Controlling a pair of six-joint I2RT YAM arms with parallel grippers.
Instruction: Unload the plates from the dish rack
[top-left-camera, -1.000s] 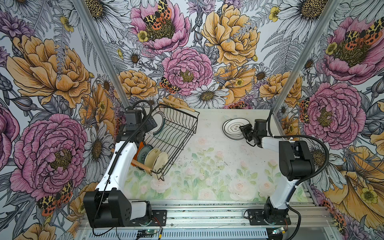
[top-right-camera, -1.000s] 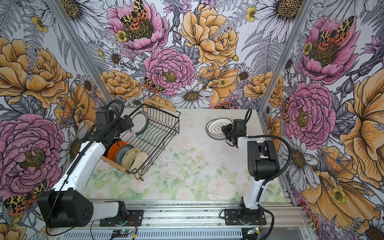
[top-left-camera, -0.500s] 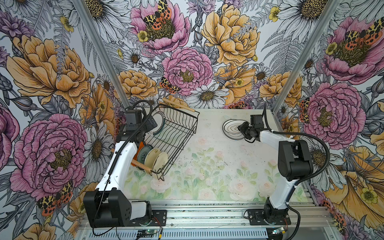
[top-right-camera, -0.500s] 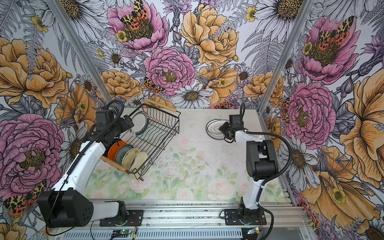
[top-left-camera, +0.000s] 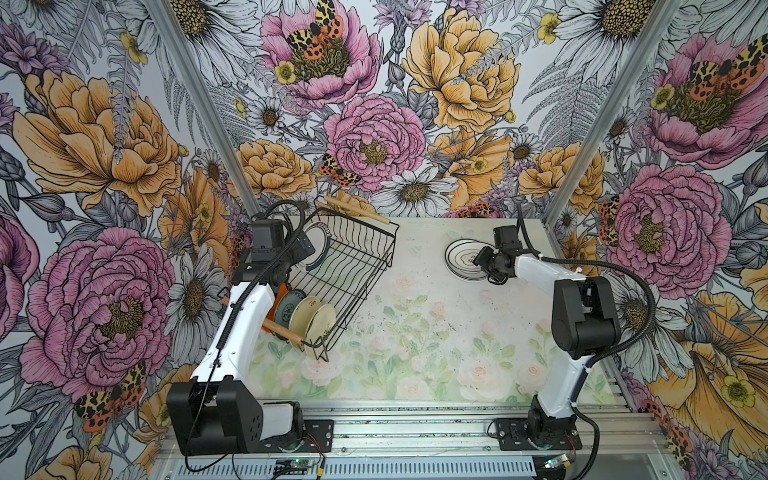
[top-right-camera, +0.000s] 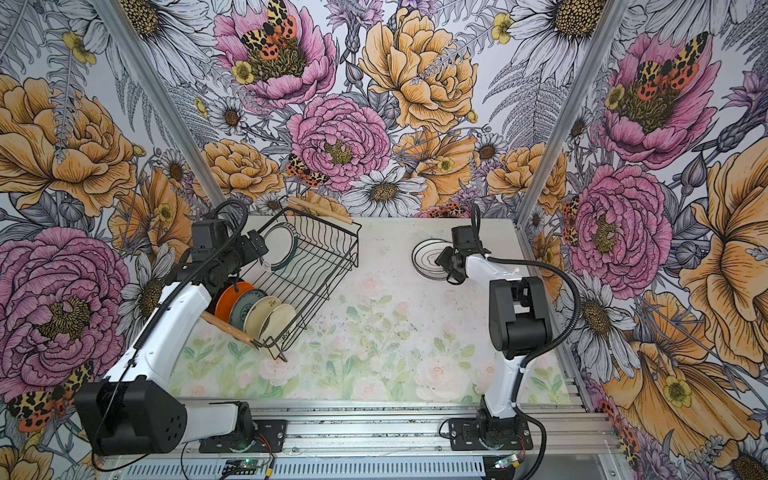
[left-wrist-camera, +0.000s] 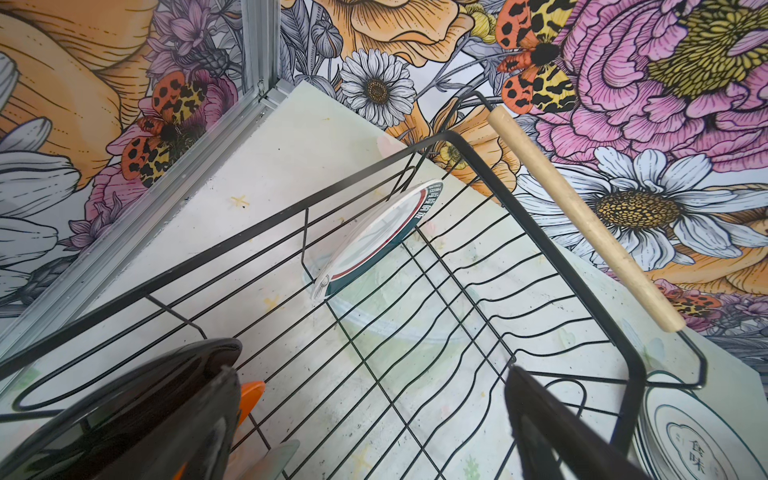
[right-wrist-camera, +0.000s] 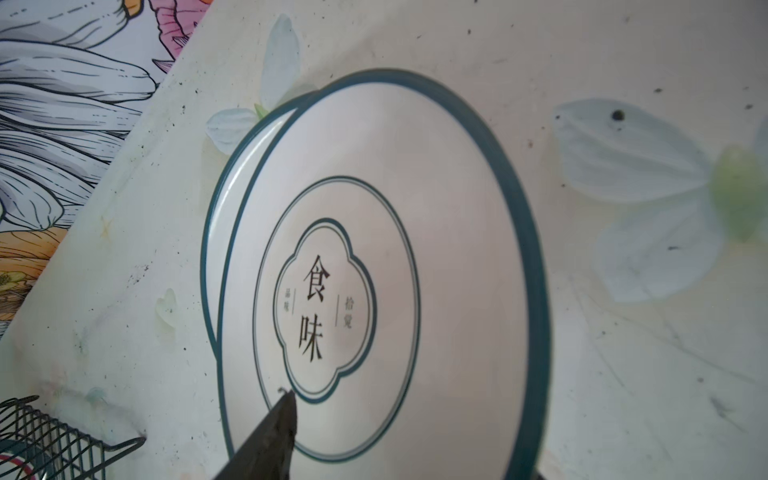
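Floral desk (top-left-camera: 415, 332): left end effector (left-wrist-camera: 370, 374) spread wide, empty, above rack (top-left-camera: 357, 266); right end effector (top-left-camera: 484, 259) over stacked plates (right-wrist-camera: 415, 208), whether gripping them I cannot tell.

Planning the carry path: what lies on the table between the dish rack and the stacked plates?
Nothing; in both top views the table between dish rack and stacked plates is bare.

The rectangular black wire dish rack (top-left-camera: 365, 237) with 2 light wooden rod handles (top-left-camera: 357, 210) sits angled at the back left of the surface (top-left-camera: 415, 332). Inside it, a white teal-rimmed plate (top-left-camera: 316, 248) stands on edge at the far end. An orange plate (top-right-camera: 226, 297), a teal plate (top-right-camera: 245, 305) and 2 cream plates (top-right-camera: 270, 320) stand in a row at the near end. 2 white teal-ringed plates (top-left-camera: 461, 259) lie stacked flat and offset, well apart to the right.
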